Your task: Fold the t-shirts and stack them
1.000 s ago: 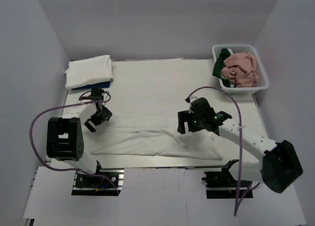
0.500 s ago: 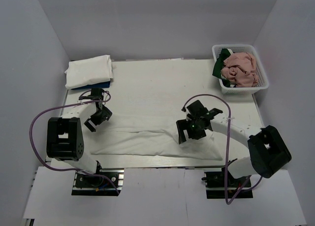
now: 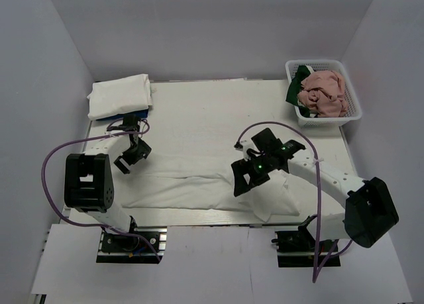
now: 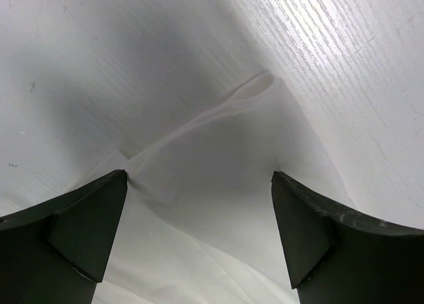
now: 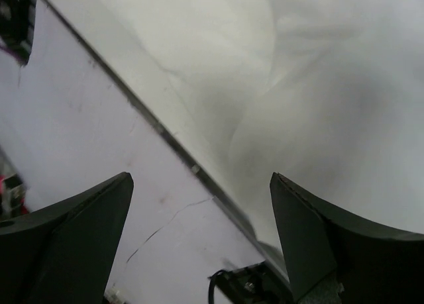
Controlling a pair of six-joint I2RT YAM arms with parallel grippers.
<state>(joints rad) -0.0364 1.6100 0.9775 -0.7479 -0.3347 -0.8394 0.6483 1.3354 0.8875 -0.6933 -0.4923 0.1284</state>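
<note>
1. Since a second ago the black right claw (image 3: 242, 179) has swung left and closer to the arms. The right end of the long white cloth t-shirt (image 3: 185, 188) now sits in a lumpy hump by the near edge of the white tabletop (image 3: 199, 112).
2. That claw is wide open and has nothing between its fingers. It hangs over the lumpy end, right by the near edge.
3. A bit farther back, the black left claw (image 3: 126, 162) has hardly moved. It is open too and holds nothing. It hangs over the left end of the shirt, where its own camera shows a thin flap of cloth.
4. I think the fold of this shirt is only half done. It is a long strip, not a neat square yet.
5. Next, each claw likely needs to go down, pinch an end, and lay it over the middle. The lumpy end may need smoothing first.
6. Far back on the left is the folded white shirt pile (image 3: 119, 95). Far back on the right, the white plastic mesh basket (image 3: 329, 119) holds a crumpled pink shirt (image 3: 323, 92) and a dark green shirt (image 3: 298, 85), not folded yet.
</note>
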